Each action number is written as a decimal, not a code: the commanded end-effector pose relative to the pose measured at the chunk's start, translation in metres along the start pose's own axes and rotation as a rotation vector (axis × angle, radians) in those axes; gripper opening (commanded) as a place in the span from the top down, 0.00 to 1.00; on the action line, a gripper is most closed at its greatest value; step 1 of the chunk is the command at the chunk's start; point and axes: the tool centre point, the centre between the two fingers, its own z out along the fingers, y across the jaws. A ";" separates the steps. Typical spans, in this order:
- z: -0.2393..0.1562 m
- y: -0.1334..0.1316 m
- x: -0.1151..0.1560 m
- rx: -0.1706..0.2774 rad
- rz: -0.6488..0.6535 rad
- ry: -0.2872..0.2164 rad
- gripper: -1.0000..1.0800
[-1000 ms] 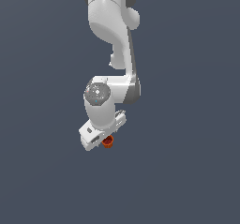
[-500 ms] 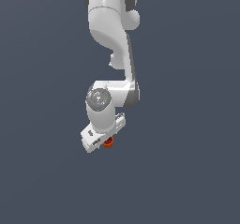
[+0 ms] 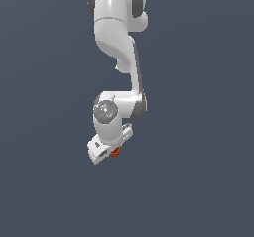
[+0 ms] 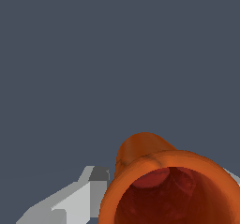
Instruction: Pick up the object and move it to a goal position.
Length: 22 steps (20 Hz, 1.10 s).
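Between claw (image 3: 113,154) fingers, orange-red cup (image 4: 166,185), not yet gripped

Even, shadowless light; coarse, pixelated renders

A flat, uniform slate-blue backdrop (image 3: 198,57) is filling the whole exterior view, reaching every edge without a seam. No line is separating floor from wall, so it cannot be told which surface is showing. The same plain slate-blue field (image 4: 117,54) is spreading across the wrist view. The light is falling evenly, soft and diffuse, and is casting no shadow or gradient anywhere on the backdrop.
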 end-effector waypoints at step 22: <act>-0.035 0.006 -0.020 0.000 0.000 0.000 1.00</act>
